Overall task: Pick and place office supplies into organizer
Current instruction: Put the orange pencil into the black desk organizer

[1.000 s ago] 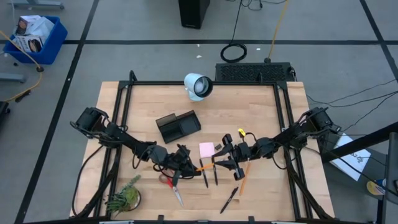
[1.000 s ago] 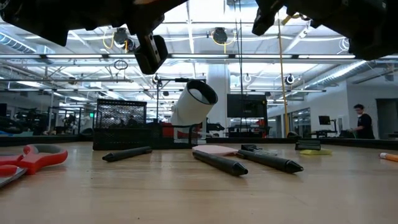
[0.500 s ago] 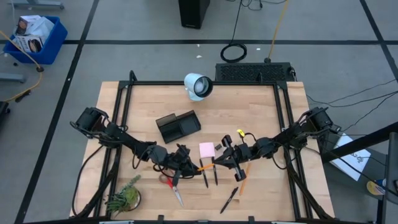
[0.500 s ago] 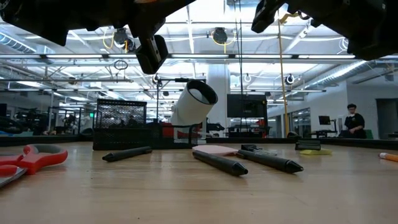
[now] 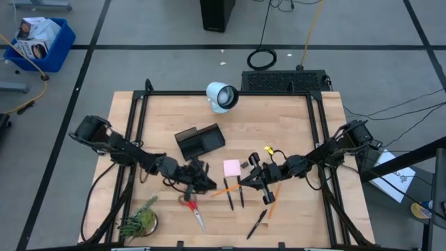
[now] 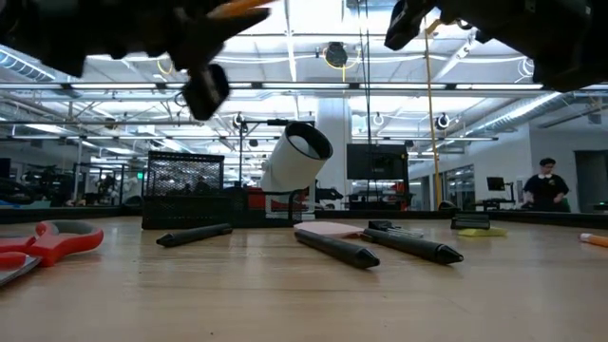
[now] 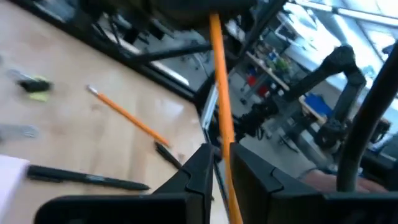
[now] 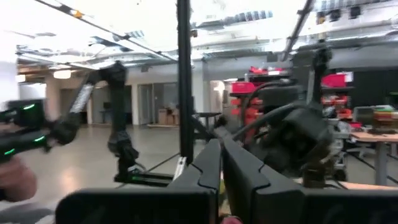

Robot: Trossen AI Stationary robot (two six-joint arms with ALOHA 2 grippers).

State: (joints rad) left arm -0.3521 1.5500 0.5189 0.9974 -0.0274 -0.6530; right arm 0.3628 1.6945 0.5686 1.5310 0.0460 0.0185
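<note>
My left gripper (image 5: 201,180) hovers above the wooden table, a little nearer than the black organizer (image 5: 199,141), slightly open beside an orange pencil (image 5: 221,189). My right gripper (image 5: 253,176) hangs over the pens, fingers together (image 8: 219,163), with the end of the orange pencil between them. Two black pens (image 5: 235,196) lie side by side on the board and a third pen (image 5: 256,224) lies nearer the near edge. A second orange pencil (image 5: 273,199), the pink sticky pad (image 5: 231,167), the red-handled scissors (image 5: 194,210) and a black-and-yellow clip (image 6: 472,226) also lie flat on the table. My right gripper pinches the orange pencil between its two fingers (image 7: 202,168), which lie across the shaft (image 7: 225,140). Most of the pencil juts out past the fingers. It is lifted clear of the table, and its orange shaft (image 6: 242,8) shows high in the low view.
A white cylindrical lamp (image 5: 221,96) lies near the far edge. A green plant (image 5: 139,222) stands at the near left corner. A large black grille box (image 5: 286,80) sits beyond the far edge. Black frame rails (image 5: 136,118) run along the table's sides. A person (image 6: 543,185) stands far off.
My left gripper has moved toward the table's left and slightly toward the far edge, leaving the orange pencil in my right gripper, and its arm has swung back toward the left edge. The pencil stays between the right gripper's fingers.
</note>
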